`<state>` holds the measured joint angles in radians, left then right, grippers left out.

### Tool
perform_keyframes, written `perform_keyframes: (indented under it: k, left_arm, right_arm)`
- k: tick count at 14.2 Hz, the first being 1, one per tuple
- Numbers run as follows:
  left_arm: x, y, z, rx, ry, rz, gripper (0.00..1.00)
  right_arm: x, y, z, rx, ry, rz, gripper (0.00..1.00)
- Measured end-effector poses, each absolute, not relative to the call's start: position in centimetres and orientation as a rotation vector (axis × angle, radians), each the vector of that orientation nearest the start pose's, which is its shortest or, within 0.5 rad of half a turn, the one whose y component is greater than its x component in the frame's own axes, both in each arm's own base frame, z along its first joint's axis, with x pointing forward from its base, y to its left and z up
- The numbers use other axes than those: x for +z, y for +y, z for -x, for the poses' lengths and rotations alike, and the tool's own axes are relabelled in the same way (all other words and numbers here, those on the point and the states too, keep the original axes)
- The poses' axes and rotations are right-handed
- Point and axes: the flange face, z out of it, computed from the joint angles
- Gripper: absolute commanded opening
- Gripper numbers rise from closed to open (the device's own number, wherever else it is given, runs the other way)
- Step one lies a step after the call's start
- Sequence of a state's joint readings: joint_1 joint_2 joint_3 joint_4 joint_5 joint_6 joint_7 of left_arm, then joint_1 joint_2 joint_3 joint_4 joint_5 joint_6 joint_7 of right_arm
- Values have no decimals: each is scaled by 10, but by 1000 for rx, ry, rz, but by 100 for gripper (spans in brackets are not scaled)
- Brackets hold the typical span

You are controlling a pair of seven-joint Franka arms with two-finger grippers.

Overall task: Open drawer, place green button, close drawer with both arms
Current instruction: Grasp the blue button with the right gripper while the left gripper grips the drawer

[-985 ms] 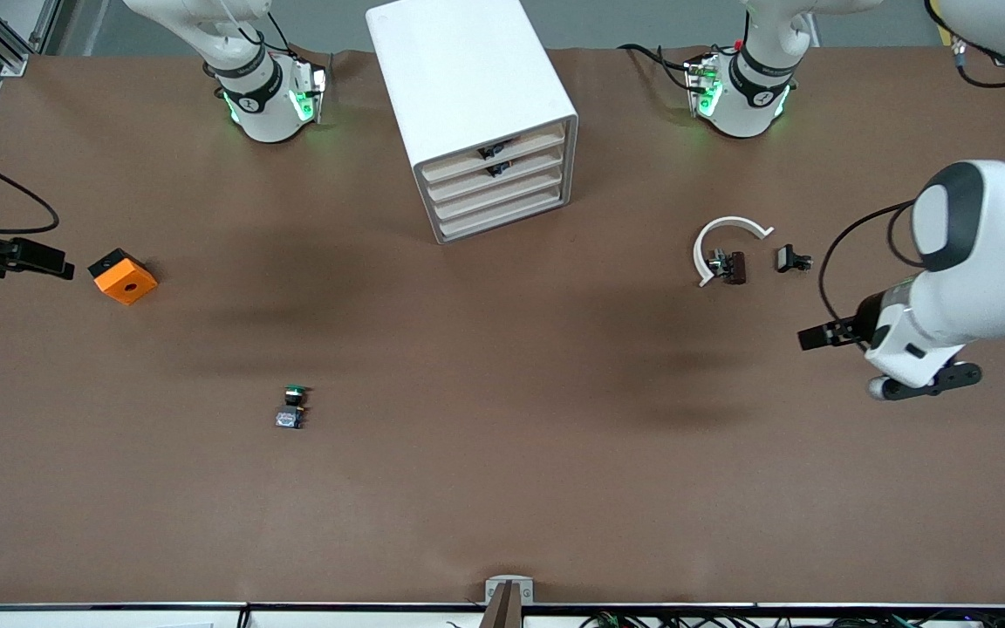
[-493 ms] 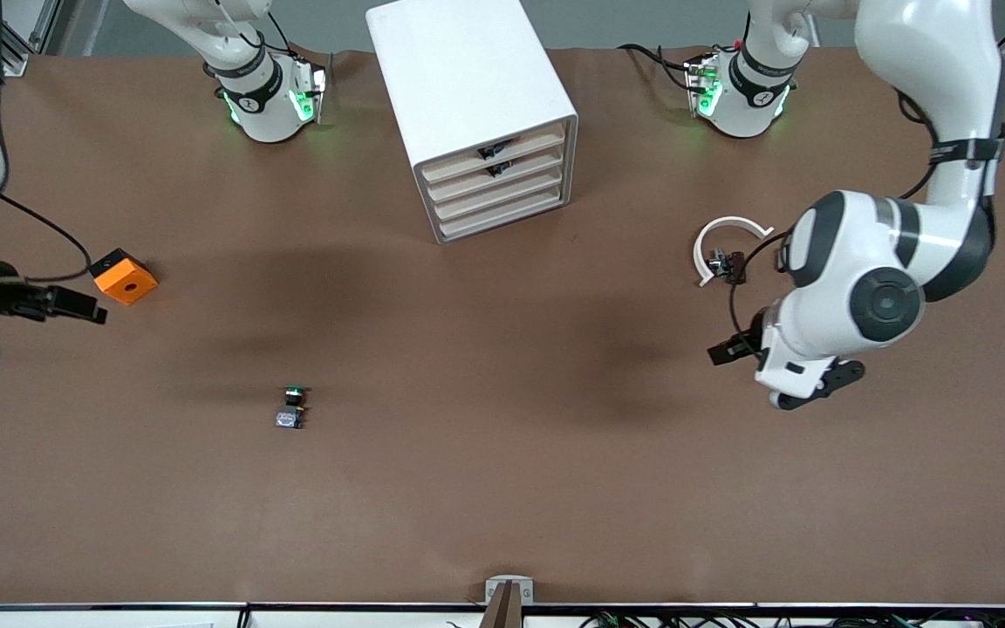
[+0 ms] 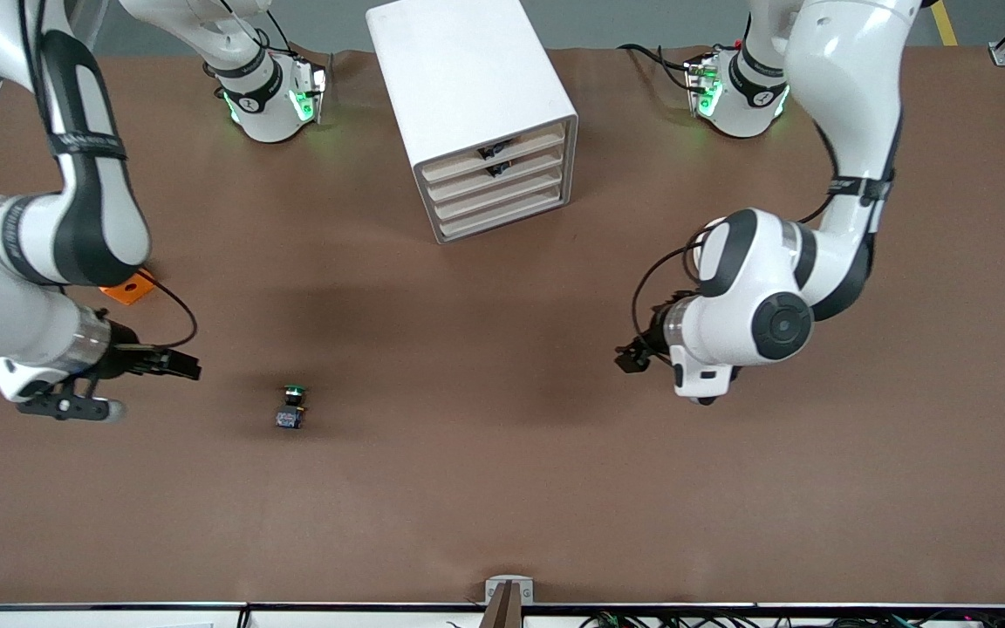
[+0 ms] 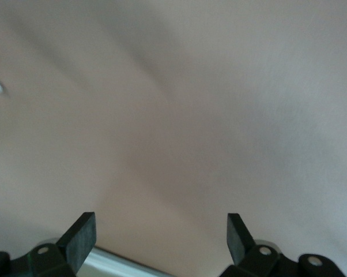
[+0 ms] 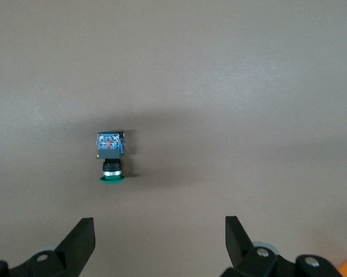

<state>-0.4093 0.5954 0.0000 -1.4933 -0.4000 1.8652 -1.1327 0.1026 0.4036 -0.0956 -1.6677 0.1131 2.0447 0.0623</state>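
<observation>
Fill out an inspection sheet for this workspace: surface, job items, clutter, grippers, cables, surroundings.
Surface: brown table, lightly wrinkled.
Job's things: white cabinet between the arm bases; its third drawer is shut. Button lies on the table, nearer the front camera than the cabinet, toward the right arm's end.
Clutter: orange block, mostly hidden by the right arm.
Grippers: right gripper open, empty, high above the table, short of the button. Left gripper open, empty, over bare table.
Cables: black loops on both wrists; more at the left arm's base.
Surroundings: bracket at the table's near edge.
</observation>
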Motion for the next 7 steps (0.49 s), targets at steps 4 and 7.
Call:
perform_keyframes:
  k: [4, 7]
  left_arm:
    - [272, -330, -603, 906, -1622, 2644, 100]
    - [251, -355, -582, 1019, -1653, 2489, 100]
  right_arm:
    - [316, 40, -670, 2, 112, 3091, 100]
    - [282, 58, -672, -21, 94, 3099, 100]
